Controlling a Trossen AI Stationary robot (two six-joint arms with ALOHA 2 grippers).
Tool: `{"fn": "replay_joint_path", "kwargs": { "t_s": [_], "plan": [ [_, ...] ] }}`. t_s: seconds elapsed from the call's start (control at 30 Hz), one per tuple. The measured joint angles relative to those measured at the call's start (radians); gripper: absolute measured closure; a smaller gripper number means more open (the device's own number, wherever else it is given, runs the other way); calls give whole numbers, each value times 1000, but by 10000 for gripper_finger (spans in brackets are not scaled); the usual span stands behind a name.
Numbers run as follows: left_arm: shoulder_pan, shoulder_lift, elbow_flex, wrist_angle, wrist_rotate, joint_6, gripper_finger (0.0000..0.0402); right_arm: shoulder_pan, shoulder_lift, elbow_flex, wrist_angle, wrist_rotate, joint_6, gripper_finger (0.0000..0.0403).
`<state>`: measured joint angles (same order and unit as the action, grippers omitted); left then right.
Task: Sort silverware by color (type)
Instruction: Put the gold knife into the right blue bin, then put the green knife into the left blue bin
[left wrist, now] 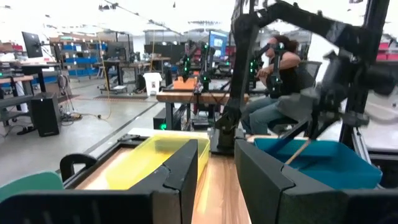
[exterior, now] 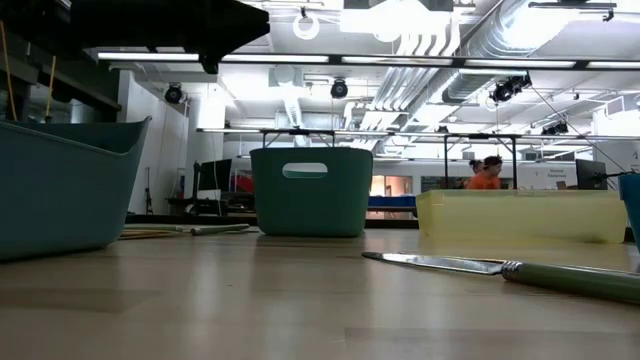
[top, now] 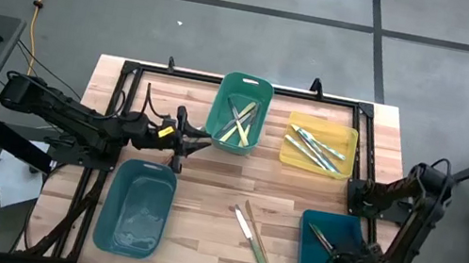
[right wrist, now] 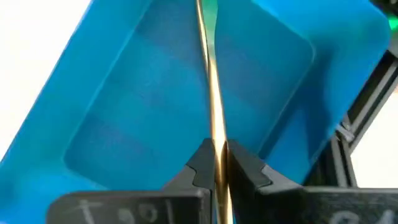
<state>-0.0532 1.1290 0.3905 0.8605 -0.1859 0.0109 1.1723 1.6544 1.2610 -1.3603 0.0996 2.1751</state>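
Two utensils lie flat on the table's near middle: a green-handled knife (top: 253, 238) (exterior: 560, 275) and a brown-handled one (top: 251, 216). Pale yellow utensils (top: 238, 121) sit in the green bin (top: 240, 111), teal ones (top: 316, 149) in the yellow bin (top: 318, 146). My right gripper (right wrist: 215, 163) hangs over the blue bin (top: 328, 254) (right wrist: 124, 124), shut on a thin brown utensil (top: 322, 238) (left wrist: 298, 151). My left gripper (top: 197, 141) (left wrist: 216, 168) is open and holds nothing, level above the table beside the green bin's near left corner. My right gripper pinches the thin brown utensil (right wrist: 214, 134) between its two fingers, seen edge-on. The fingers come from above, slanting down into the blue bin, and the utensil runs on lengthwise past their ends. Its far end (right wrist: 204, 25) is over the bin floor; whether it touches, I cannot tell.
A teal bin (top: 134, 206) (exterior: 60, 185) stands at the near left, under the left arm's reach. A black frame (top: 252, 85) runs around the table's edges. Bare wood shows between the bins in the middle. A person (left wrist: 277, 74) sits beyond the table.
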Motion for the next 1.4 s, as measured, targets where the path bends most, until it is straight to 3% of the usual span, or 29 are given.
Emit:
{"fn": "replay_joint_path", "kwargs": {
  "t_s": [0.47,0.9,1.07,1.23,1.4],
  "plan": [
    [0,0,1,6,0,0,300,-40,212,-1,71,-36,-89,392],
    [0,0,1,6,0,0,300,-41,217,-1,66,-76,-92,385],
    [0,0,1,6,0,0,300,-41,154,-1,59,-114,-88,337],
    [0,-3,1,4,0,0,300,-58,10,0,51,66,-74,256],
    [0,-5,1,3,1,-8,300,-101,-98,0,31,446,-116,194]
  ]
}}
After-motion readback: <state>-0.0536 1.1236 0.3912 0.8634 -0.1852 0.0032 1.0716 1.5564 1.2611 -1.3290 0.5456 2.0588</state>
